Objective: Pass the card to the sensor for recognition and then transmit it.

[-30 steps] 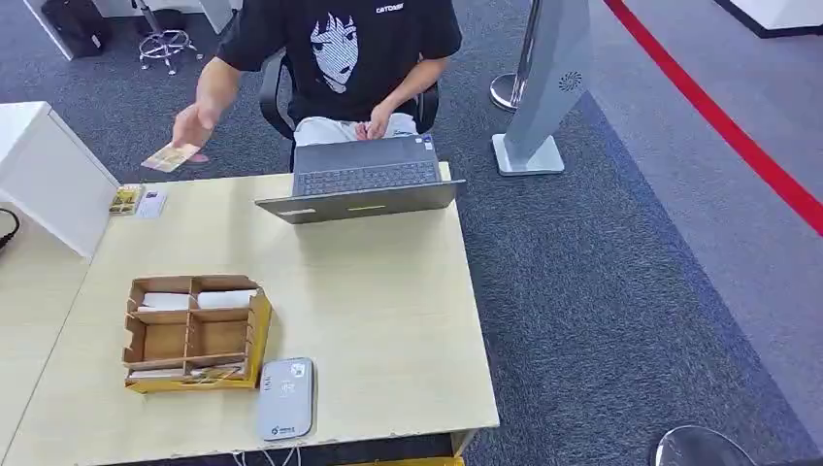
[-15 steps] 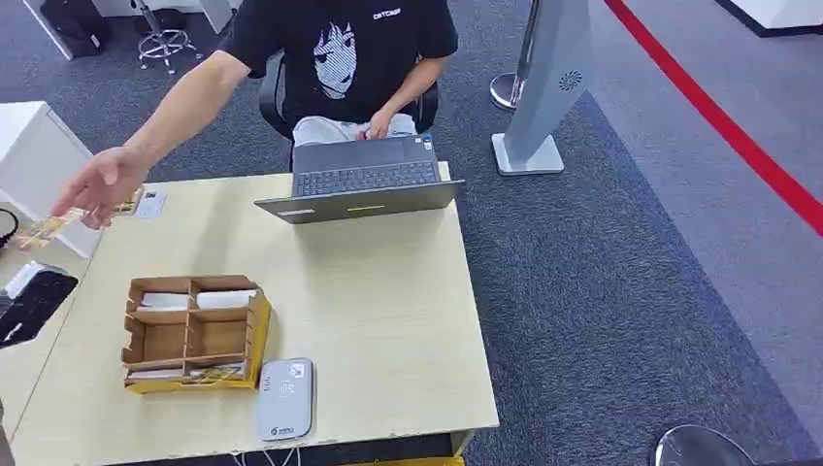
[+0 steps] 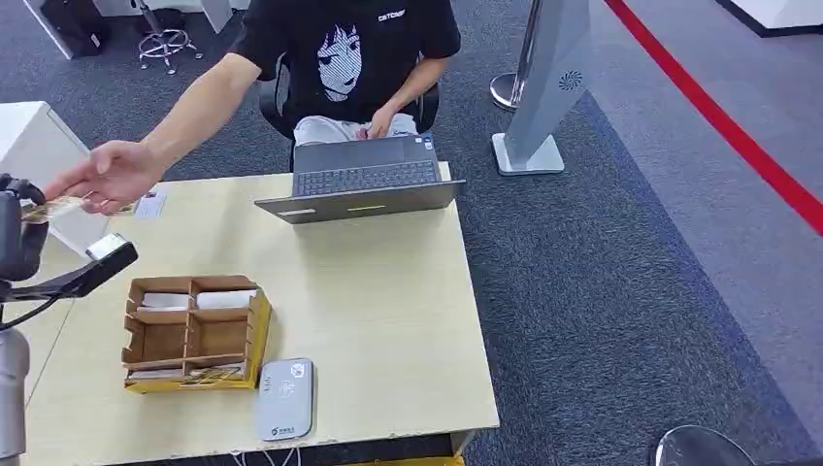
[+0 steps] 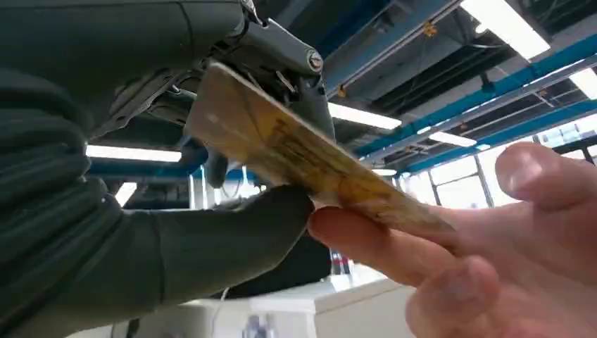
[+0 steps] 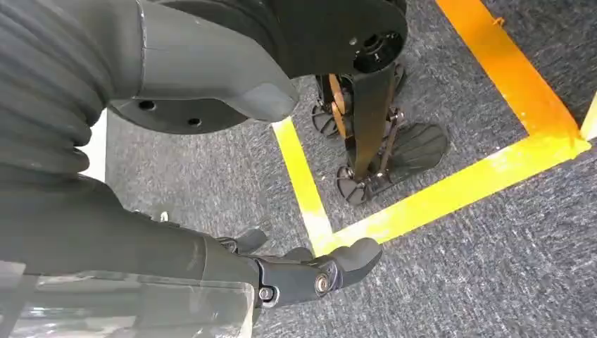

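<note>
Since half a second ago the person's hand (image 3: pixel 115 175) has drawn back a little to the right with the card (image 3: pixel 53 206), and the robot's left hand (image 3: pixel 21 238) has risen into the head view to meet it. In the left wrist view the card (image 4: pixel 310 165) lies between the thick grey thumb (image 4: pixel 232 236) and the dark fingers (image 4: pixel 281 53) above it, with the person's fingers (image 4: pixel 394 246) pinching its other end. Whether the left hand has clamped on the card I cannot tell; thumb and fingers bracket it, but contact is not plain. So the handover looks to be in progress, not finished, and the pass to the sensor has not begun.

The right hand (image 5: pixel 310 271) hangs low over carpet and yellow floor tape, fingers loosely curled and holding nothing.

On the bench sit a cardboard organiser (image 3: pixel 192 333) with white cards in its far compartments, a grey card reader (image 3: pixel 285 398) just beside it at the near edge, and an open laptop (image 3: pixel 364 180) in front of the person. The reader carries a small logo and print too small to read. The person's black shirt has a white printed face and a short line of white lettering near the collar, also too small to make out. The card's own print is blurred.
</note>
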Motion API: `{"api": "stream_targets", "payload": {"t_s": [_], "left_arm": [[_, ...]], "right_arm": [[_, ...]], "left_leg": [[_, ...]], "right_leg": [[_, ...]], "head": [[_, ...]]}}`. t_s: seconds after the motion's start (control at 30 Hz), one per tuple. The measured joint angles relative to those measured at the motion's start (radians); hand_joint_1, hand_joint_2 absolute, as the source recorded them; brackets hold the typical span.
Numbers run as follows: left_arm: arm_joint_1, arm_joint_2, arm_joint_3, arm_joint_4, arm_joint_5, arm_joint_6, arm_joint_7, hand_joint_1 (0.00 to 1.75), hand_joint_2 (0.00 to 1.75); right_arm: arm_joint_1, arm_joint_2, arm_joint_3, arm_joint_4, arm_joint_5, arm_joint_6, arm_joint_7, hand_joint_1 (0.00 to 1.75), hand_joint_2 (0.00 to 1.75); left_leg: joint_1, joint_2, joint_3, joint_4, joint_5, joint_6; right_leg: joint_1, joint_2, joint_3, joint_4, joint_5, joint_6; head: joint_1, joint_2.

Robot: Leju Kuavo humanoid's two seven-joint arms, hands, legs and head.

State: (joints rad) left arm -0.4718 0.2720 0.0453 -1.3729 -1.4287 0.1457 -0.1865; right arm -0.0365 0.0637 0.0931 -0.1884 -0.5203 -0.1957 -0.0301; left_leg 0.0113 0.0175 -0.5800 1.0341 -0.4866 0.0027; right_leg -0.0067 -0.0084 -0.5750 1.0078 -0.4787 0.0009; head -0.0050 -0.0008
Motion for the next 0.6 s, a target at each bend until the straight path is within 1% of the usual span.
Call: {"api": "stream_targets", "payload": {"t_s": [0.07, 0.2, 0.4, 0.47, 0.5, 0.57, 0.6], "left_arm": [[-0.014, 0.02, -0.031, 0.019, -0.045, 0.005, 0.016, 1.75, 1.75], [-0.028, 0.042, -0.067, 0.041, -0.052, 0.008, 0.032, 1.75, 1.75], [-0.023, 0.045, -0.082, 0.043, -0.049, 0.033, 0.032, 1.75, 1.75], [0.005, 0.037, -0.082, 0.002, -0.047, 0.048, 0.03, 1.75, 1.75], [0.028, 0.027, -0.082, -0.027, -0.045, 0.06, 0.028, 1.75, 1.75], [0.092, -0.008, -0.082, -0.12, -0.042, 0.095, 0.018, 1.75, 1.75], [0.127, -0.033, -0.083, -0.177, -0.042, 0.109, 0.013, 1.75, 1.75]], "right_arm": [[-0.001, -0.002, 0.004, 0.0, 0.008, 0.001, 0.002, 0.0, 1.75], [-0.003, -0.004, 0.011, 0.003, 0.016, 0.002, 0.006, 0.0, 1.75], [-0.004, -0.005, 0.015, 0.005, 0.015, -0.002, 0.002, 0.0, 1.75], [-0.004, -0.005, 0.015, 0.005, 0.012, -0.004, 0.001, 0.0, 1.75], [-0.004, -0.005, 0.015, 0.005, 0.007, -0.006, 0.001, 0.0, 1.75], [-0.004, -0.005, 0.015, 0.006, 0.003, -0.012, 0.0, 0.0, 1.75], [-0.004, -0.005, 0.015, 0.006, -0.002, -0.017, 0.0, 0.0, 1.75]], "left_leg": [[0.0, 0.0, 0.0, 0.0, 0.0, 0.0], [0.0, 0.0, 0.0, 0.0, 0.0, 0.0], [0.0, 0.0, 0.0, 0.0, 0.0, 0.0], [0.0, 0.0, 0.0, 0.0, 0.0, 0.0], [0.0, 0.0, 0.0, 0.0, 0.0, 0.0], [-0.001, 0.0, 0.0, 0.0, 0.0, 0.0], [-0.001, 0.0, -0.001, 0.0, -0.001, 0.0]], "right_leg": [[0.0, 0.0, 0.0, 0.0, 0.0, 0.0], [0.0, 0.0, 0.0, 0.0, 0.0, 0.0], [0.0, 0.0, 0.0, 0.0, 0.0, 0.0], [0.0, 0.0, 0.0, 0.0, 0.0, 0.0], [0.0, 0.0, 0.0, 0.0, 0.0, 0.0], [0.0, 0.0, 0.0, 0.0, 0.0, 0.0], [0.0, 0.0, 0.0, -0.001, 0.0, 0.0]], "head": [[0.0, 0.0], [0.0, 0.0], [0.0, 0.0], [0.0, 0.0], [-0.001, 0.0], [0.0, 0.0], [0.0, 0.0]]}}
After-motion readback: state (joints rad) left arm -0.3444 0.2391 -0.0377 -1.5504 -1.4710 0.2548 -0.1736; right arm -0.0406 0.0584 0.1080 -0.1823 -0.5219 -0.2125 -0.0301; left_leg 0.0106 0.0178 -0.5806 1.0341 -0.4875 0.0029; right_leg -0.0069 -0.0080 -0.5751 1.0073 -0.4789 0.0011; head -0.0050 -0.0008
